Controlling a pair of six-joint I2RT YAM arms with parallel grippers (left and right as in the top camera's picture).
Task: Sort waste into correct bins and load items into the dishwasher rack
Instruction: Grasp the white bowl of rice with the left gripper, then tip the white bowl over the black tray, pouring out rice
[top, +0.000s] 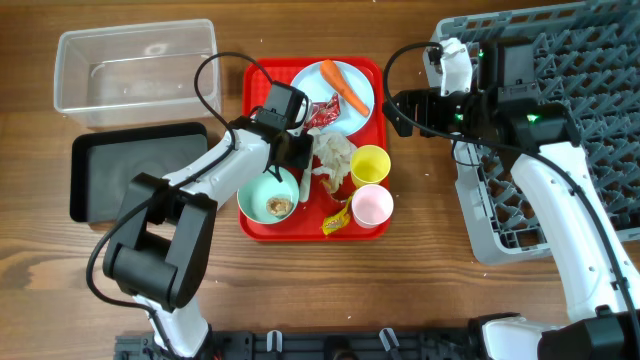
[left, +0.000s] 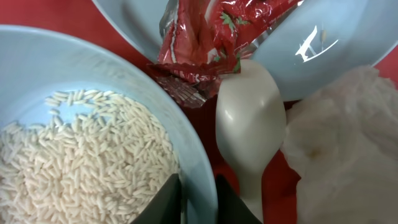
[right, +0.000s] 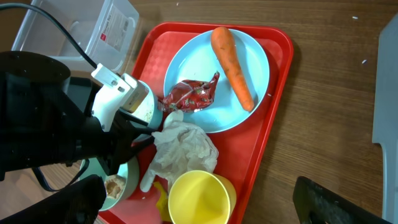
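Note:
My left gripper (top: 298, 160) (left: 198, 200) is shut on the rim of a pale blue bowl (top: 262, 190) (left: 56, 62), one finger inside and one outside. The bowl holds white rice grains (left: 74, 162); the overhead view shows a brownish lump (top: 279, 207) in another, green bowl. A white spoon (left: 250, 124) lies beside the rim. A pale blue plate (top: 318, 72) (right: 186, 62) carries the orange carrot (top: 344, 86) (right: 231, 65) and a red wrapper (top: 322, 113) (left: 211, 37) (right: 189, 96). My right gripper (top: 393, 112) (right: 199, 186) is open and empty, above the tray's right edge.
All this sits on a flat red tray (top: 262, 228). On it also lie white tissue (top: 335, 155) (right: 183, 143), a yellow cup (top: 370, 164) (right: 199, 198), a pink cup (top: 372, 205) and a yellow wrapper (top: 337, 222). The clear tub (top: 135, 60) and black tray (top: 130, 175) stand left, the grey rack (top: 580, 110) right.

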